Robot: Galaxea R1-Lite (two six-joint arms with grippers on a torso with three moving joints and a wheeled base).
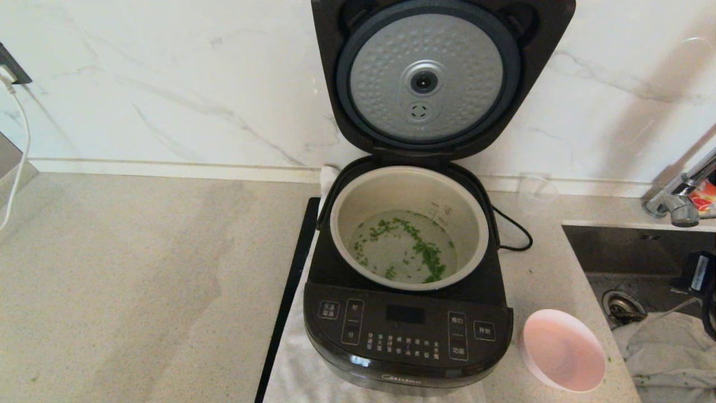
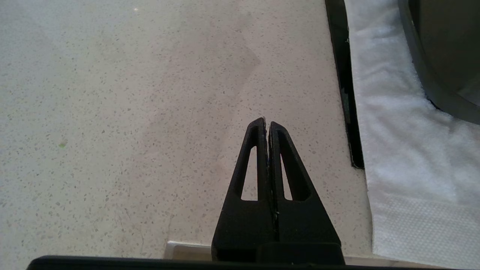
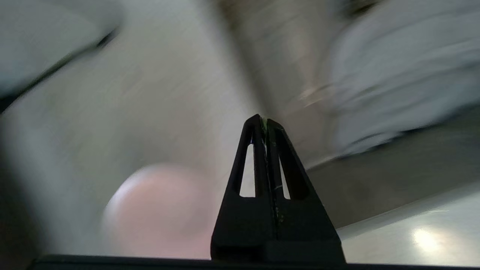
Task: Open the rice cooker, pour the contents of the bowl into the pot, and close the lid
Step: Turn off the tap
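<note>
Head view: rice cooker (image 1: 407,330) standing open at centre of a speckled counter (image 1: 140,280), on a white towel (image 1: 296,369) with a black strip (image 1: 288,302) along its left edge. Lid (image 1: 442,78) tipped up and back against the marble wall (image 1: 168,84), dimpled silver disc facing forward. Inside, the cream pot (image 1: 411,184) — holding chopped greens (image 1: 425,252) scattered in clear liquid across its bottom. Pink bowl (image 1: 562,350) on the counter just right of the cooker's front corner, upright, with no greens visible inside. Clear cup (image 1: 537,193) farther back on the right, near the wall. Sink (image 1: 643,268) at far right with a tap (image 1: 679,196) above it and a crumpled cloth (image 1: 665,347) in the basin. Part of the right arm visible at the right edge, over the sink.

Left wrist view: left gripper (image 2: 266,122) low over bare counter left of the towel, fingers pressed together, gripping nothing; black strip and the cooker's curved base off to its side.

Right wrist view: heavily blurred. Right gripper (image 3: 264,119) with fingers closed and empty, a fleck of green at the tips. Bowl beside and below it as a pink blur — not touching. Pale cloth and dark sink edge beyond.
</note>
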